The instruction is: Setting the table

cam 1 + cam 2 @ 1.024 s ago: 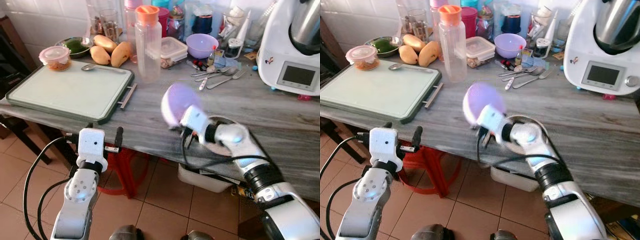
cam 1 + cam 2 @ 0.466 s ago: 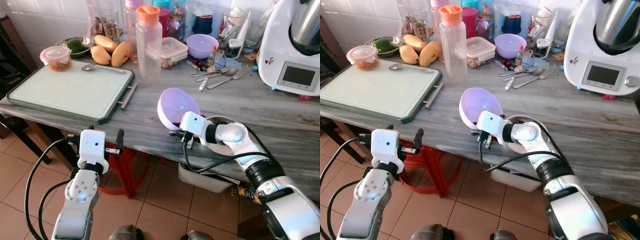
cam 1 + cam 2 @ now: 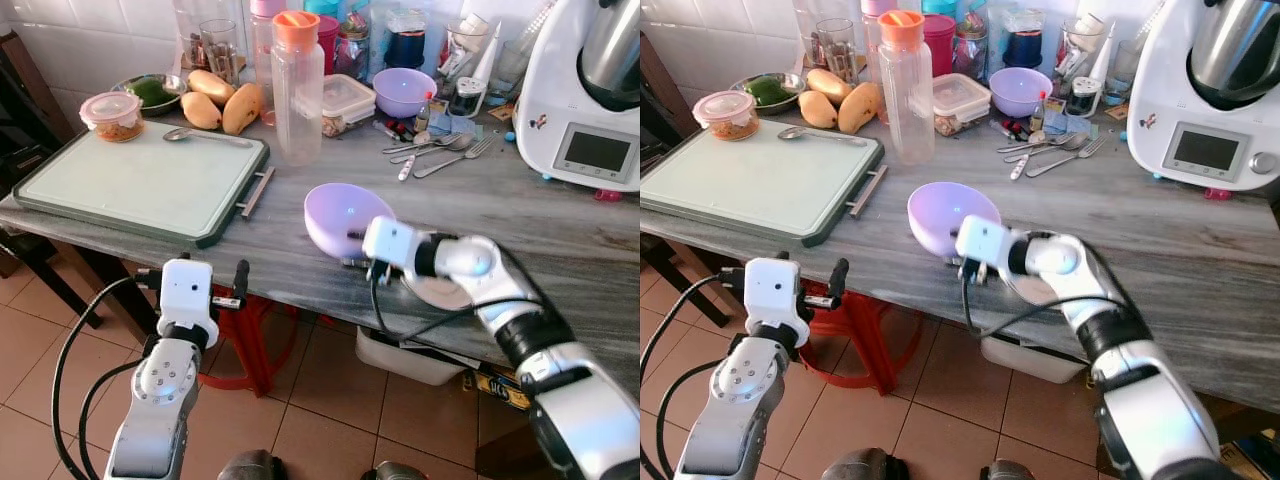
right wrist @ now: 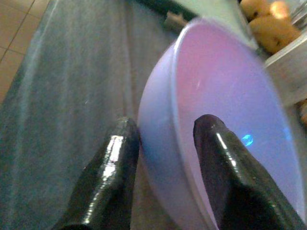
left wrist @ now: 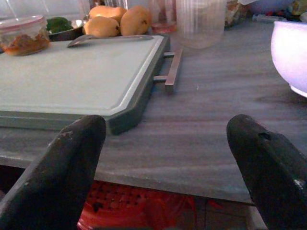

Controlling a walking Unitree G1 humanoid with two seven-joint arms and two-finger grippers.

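Observation:
A lilac plastic bowl (image 3: 338,213) stands mouth-up on the grey marble counter (image 3: 560,225), near its front edge. My right gripper (image 3: 360,241) is partly open around the bowl's rim (image 4: 225,120), with one black finger (image 4: 218,158) inside and the other outside the wall. A round grey plate (image 3: 440,291) lies on the counter under my right forearm. My left gripper (image 3: 190,279) stands open and holds nothing, in front of the counter edge and a little above it. Between its fingers (image 5: 72,163) I see the green tray's corner.
A green tray (image 3: 140,180) covers the counter's left part, a spoon (image 3: 185,133) at its far edge. Behind it are mangoes (image 3: 222,105), a lidded tub (image 3: 112,114), a tall bottle (image 3: 297,85), a second lilac bowl (image 3: 403,90), loose cutlery (image 3: 435,150) and a white kitchen machine (image 3: 590,90). A red stool (image 3: 240,330) stands underneath.
The bowl, which was tipped on its side, has turned mouth-up and moved slightly left in my right gripper. The left arm has stayed put.

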